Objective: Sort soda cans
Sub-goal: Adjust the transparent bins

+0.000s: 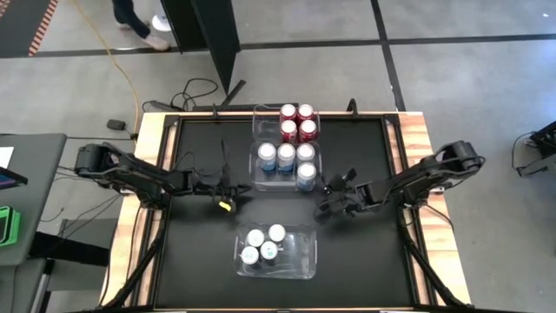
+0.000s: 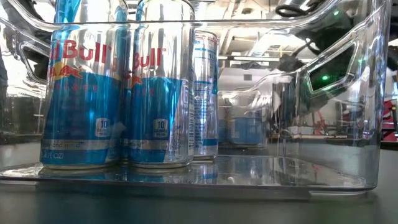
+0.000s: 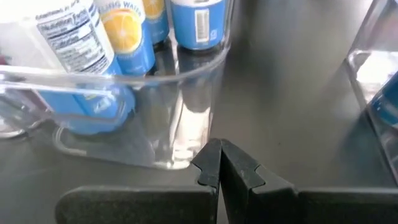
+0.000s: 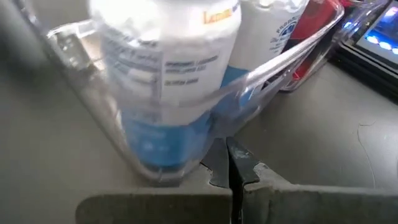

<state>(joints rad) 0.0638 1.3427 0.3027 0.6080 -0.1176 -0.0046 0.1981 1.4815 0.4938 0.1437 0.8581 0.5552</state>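
Both my grippers, left [image 1: 228, 206] and right [image 1: 323, 207], rest empty with jaws closed, flanking the middle bin [image 1: 255, 178] of pale blue cans [image 1: 286, 156].

free: table [image 1: 200, 252] left of front bin [image 1: 300, 265] | blocked: middle bin's back row, seemingly full

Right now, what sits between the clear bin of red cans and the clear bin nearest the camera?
In the high view, the middle clear bin holding four blue-and-white cans.
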